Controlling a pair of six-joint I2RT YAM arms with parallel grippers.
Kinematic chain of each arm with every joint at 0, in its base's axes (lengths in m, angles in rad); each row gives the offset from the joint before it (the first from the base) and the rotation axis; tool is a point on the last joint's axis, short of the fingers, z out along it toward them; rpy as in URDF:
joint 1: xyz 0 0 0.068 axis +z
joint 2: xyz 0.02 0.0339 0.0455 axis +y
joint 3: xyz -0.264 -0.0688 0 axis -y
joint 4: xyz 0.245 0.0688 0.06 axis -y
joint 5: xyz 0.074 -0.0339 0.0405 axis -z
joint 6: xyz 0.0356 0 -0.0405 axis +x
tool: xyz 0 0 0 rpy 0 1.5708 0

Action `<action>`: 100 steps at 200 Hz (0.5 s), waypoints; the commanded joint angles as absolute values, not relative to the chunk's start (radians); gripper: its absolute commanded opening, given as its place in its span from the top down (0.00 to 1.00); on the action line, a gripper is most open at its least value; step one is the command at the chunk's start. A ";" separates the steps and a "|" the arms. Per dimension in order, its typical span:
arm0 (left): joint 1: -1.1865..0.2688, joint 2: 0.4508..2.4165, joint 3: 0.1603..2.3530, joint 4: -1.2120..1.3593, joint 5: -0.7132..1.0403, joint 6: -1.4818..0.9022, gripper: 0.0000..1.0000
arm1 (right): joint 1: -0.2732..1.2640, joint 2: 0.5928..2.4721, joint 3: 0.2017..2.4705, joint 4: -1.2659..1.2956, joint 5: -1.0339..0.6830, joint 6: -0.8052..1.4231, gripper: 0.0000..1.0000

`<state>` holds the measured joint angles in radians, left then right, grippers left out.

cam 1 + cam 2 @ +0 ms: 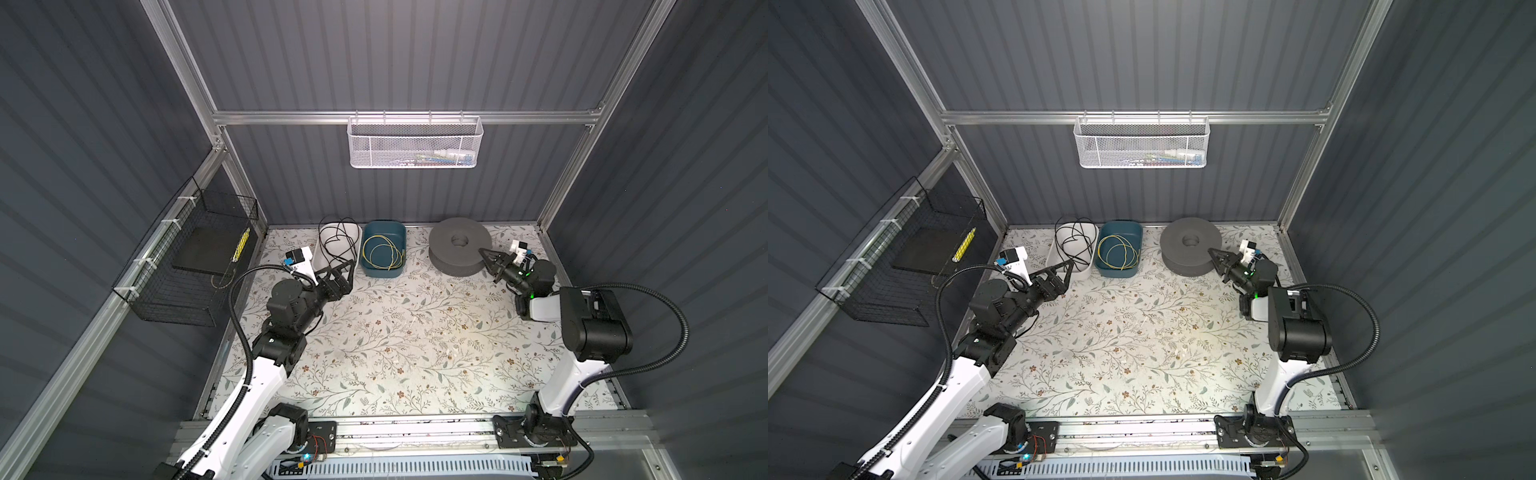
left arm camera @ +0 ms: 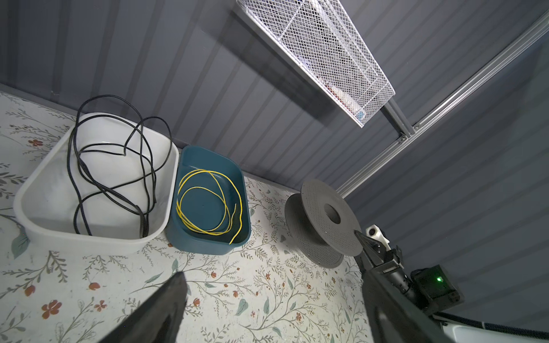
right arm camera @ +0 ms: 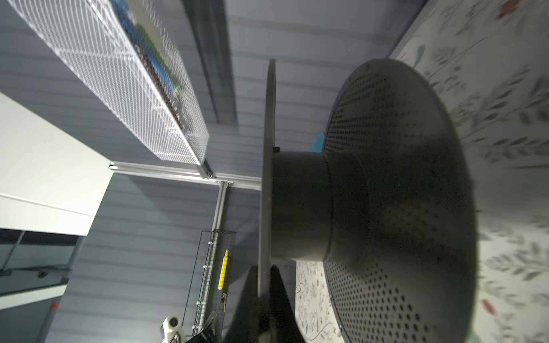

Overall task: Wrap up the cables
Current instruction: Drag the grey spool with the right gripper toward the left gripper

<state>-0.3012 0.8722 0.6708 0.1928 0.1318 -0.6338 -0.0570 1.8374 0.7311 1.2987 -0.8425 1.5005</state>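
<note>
One outstretched right gripper [image 1: 483, 252] astride spool [image 1: 444, 246] rim.

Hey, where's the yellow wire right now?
In both top views the yellow wire lies coiled inside the teal bin by the back wall, between the white bin on its left and the grey spool.

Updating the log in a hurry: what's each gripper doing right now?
Left gripper: open, holding nothing, by the white bin.
Right gripper: shut on the spool, at its upper flange rim.
</note>
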 commanded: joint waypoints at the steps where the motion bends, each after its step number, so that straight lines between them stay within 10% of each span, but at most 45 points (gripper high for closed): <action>1: -0.301 0.851 0.716 0.149 0.106 -0.594 0.07 | 0.019 1.770 0.694 1.405 -0.863 1.525 1.00; 100: -0.301 0.762 0.699 0.045 -0.080 -0.621 0.07 | 0.565 1.766 0.677 1.282 -0.622 1.409 1.00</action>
